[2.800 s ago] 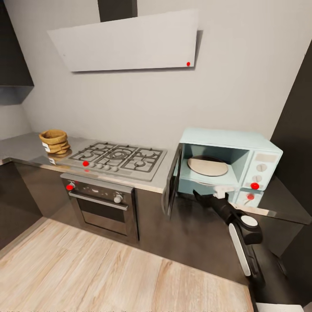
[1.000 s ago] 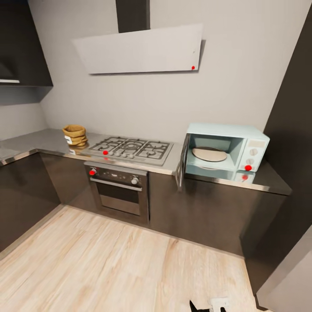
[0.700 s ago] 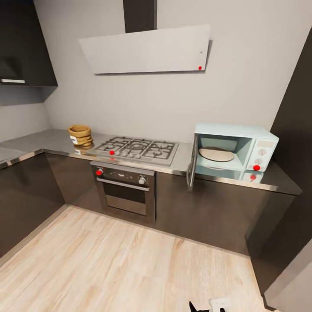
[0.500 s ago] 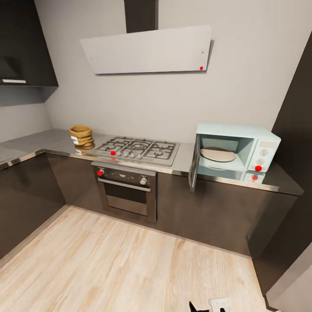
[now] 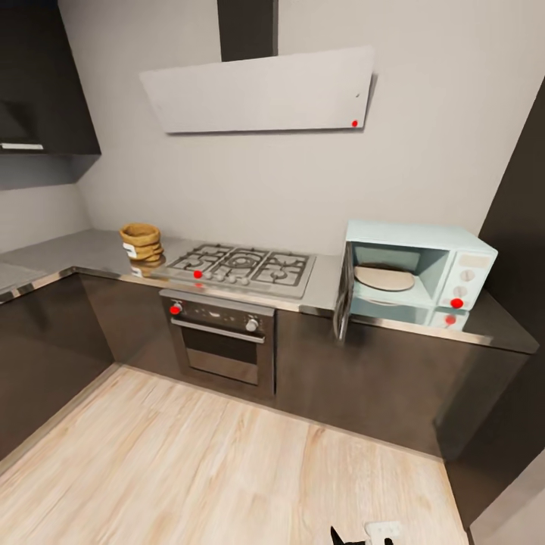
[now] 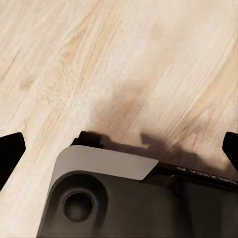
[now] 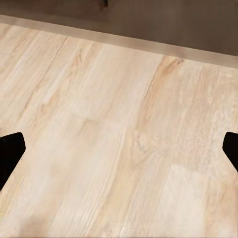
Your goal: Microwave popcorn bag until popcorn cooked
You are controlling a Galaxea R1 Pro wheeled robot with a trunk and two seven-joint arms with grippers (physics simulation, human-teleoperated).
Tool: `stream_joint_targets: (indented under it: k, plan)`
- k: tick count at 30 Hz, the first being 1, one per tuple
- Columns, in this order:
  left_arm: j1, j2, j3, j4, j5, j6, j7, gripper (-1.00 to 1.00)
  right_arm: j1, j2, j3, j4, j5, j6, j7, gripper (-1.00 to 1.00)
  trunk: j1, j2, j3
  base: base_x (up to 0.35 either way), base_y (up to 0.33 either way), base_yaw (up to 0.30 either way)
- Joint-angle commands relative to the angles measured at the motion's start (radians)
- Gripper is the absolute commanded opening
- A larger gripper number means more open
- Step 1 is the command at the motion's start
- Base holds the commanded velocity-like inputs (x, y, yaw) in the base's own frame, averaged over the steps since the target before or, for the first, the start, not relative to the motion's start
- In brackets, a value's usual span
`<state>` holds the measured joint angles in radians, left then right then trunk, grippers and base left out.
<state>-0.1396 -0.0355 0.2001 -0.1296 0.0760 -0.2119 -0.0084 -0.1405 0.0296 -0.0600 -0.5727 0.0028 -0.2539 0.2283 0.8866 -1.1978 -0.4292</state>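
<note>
Left pincer (image 6: 119, 148): fingertips wide apart, empty, over wood floor (image 6: 124, 59). Right pincer (image 7: 119, 148): same, apart, empty. Popcorn bag (image 5: 141, 241) on table (image 5: 91, 253) left of gas hob (image 5: 241, 267); microwave (image 5: 418, 266) door open. Judgement: drive base leftward toward bag, stop square-on, raise arm only once near.

You have the long shiny grey steel-look countertop (image 5: 91, 253) running over dark cabinet fronts and turning a corner at the head view's left. On it, the small crumpled tan-brown popcorn bag (image 5: 141, 242) sits just beside the steel gas hob (image 5: 242, 269), on the hob's left. Well to the right stands the pale mint-blue microwave (image 5: 420, 269), its dark glass door swung open, with bare worktop between it and the hob.
</note>
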Motion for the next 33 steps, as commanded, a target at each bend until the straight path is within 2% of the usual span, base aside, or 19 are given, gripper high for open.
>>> stream_joint_targets:
  k: [1,10,14,18,33]
  plan:
    - [-0.001,0.000,-0.001,0.001,0.008,-0.003,-0.001,1.00,-0.001,0.001,-0.006,0.000,0.000,-0.002,0.008,1.00,-0.003,0.007,0.002,0.318,0.137,0.000]
    - [-0.001,-0.001,-0.001,0.001,0.008,-0.003,-0.002,1.00,-0.001,0.002,-0.006,0.000,0.002,-0.002,0.006,1.00,-0.038,0.070,0.029,0.324,0.161,0.177]
    - [0.000,-0.003,-0.001,0.001,0.007,-0.003,-0.001,1.00,0.000,0.003,-0.005,0.000,0.002,-0.002,0.007,1.00,-0.053,0.098,0.040,0.087,0.041,0.199]
    - [0.000,-0.004,-0.002,0.001,0.007,-0.003,-0.001,1.00,-0.001,0.003,-0.005,0.000,0.002,-0.002,0.008,1.00,-0.069,0.126,0.053,0.107,0.034,0.038]
    - [-0.003,-0.003,-0.002,0.002,0.007,-0.001,-0.001,1.00,0.000,0.003,-0.003,0.000,0.002,-0.002,0.007,1.00,-0.126,0.231,0.100,0.270,0.156,0.007]
